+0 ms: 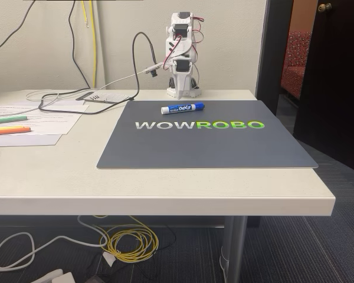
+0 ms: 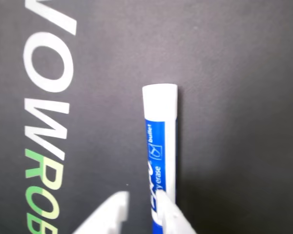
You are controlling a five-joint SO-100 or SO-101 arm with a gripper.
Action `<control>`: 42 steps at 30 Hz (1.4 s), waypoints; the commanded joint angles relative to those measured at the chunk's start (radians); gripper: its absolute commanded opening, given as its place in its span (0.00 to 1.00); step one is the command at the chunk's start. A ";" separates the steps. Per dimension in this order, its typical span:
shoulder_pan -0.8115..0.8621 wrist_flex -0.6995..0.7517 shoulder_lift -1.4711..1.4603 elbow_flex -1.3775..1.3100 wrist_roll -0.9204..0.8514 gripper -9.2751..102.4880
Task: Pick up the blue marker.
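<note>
The blue marker (image 1: 183, 108) lies flat on the dark grey WOWROBO mat (image 1: 206, 144), near the mat's far edge and just in front of the white arm (image 1: 182, 56), which stands folded upright at the back of the table. In the wrist view the marker (image 2: 159, 141) runs up from the bottom edge, its white end on top and blue label below. My gripper (image 2: 141, 197) enters from the bottom with a narrow gap between its white fingertips (image 2: 118, 201). The right fingertip overlaps the marker's lower part; nothing is held.
A green highlighter (image 1: 9, 119) and an orange highlighter (image 1: 9, 130) rest on papers at the table's left. Black and white cables (image 1: 88, 97) trail across the back left. The table's front edge (image 1: 165, 197) is near, and a dark door (image 1: 336, 76) stands to the right.
</note>
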 commanded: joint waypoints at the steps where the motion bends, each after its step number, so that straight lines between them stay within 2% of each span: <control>1: 0.014 0.005 0.006 -0.009 -0.035 0.20; 33: 0.020 -0.107 -0.249 -0.014 -0.129 0.24; 42: 0.017 -0.101 -0.252 -0.014 -0.135 0.17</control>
